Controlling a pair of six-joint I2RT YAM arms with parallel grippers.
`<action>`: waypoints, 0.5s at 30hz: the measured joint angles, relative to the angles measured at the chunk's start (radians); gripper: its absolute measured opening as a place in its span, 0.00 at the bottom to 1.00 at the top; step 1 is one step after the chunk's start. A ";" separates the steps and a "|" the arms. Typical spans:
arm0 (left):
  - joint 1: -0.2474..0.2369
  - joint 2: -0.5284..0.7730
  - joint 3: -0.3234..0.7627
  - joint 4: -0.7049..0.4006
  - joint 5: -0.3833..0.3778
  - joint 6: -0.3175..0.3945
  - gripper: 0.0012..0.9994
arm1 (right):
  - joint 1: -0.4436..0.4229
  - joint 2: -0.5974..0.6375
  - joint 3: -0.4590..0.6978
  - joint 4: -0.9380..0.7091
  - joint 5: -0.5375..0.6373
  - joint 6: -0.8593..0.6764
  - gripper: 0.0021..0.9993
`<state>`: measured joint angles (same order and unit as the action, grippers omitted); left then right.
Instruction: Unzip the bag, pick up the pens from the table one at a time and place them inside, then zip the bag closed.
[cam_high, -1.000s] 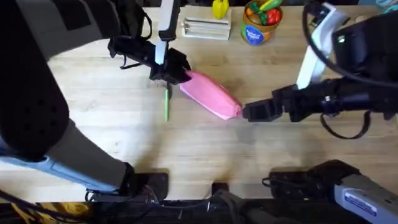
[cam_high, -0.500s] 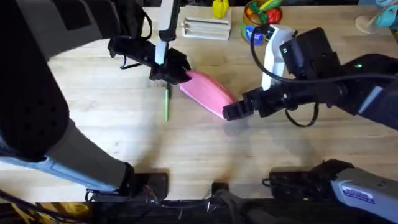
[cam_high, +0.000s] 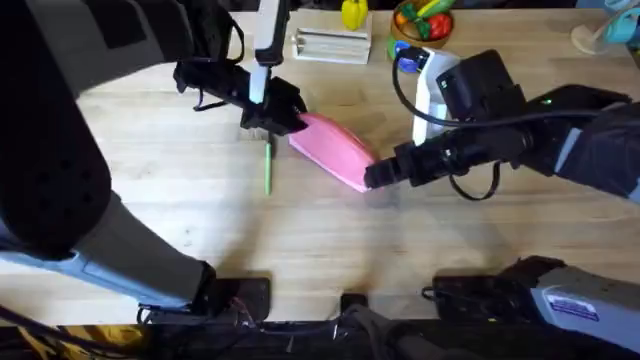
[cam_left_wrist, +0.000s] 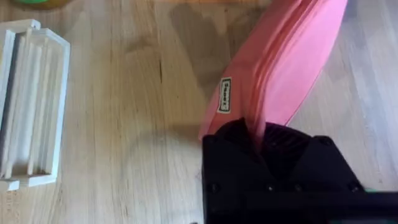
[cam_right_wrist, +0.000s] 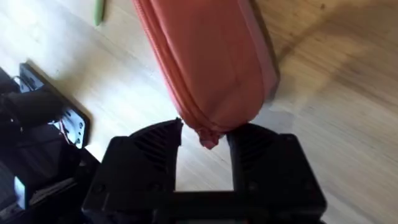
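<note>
Both grippers sit at opposite ends of the pink pouch, ready to pull the zipper.

The right gripper (cam_right_wrist: 204, 144) has its fingers spread, with the small tab at the near-right tip of the bag (cam_high: 335, 150) just between them, not yet pinched. The bag's long axis runs from there up to the far left, where the left gripper (cam_high: 272, 118) is clamped on the other end. The right forearm lies low over the table (cam_high: 300, 250). A green pen (cam_high: 268, 168) lies just left of the bag.
</note>
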<state>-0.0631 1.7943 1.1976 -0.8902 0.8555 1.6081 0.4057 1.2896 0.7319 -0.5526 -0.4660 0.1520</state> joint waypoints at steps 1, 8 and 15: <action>0.000 0.000 0.000 0.000 0.000 0.000 0.04 | 0.000 0.000 0.000 0.000 -0.001 -0.001 0.40; 0.000 0.000 0.000 0.003 -0.002 0.000 0.04 | 0.000 0.000 -0.002 -0.005 0.002 -0.003 0.19; 0.000 0.000 0.000 0.004 -0.002 0.000 0.04 | 0.000 0.000 -0.001 -0.017 0.000 -0.006 0.13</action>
<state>-0.0631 1.7943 1.1976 -0.8864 0.8532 1.6081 0.4057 1.2896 0.7306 -0.5696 -0.4656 0.1464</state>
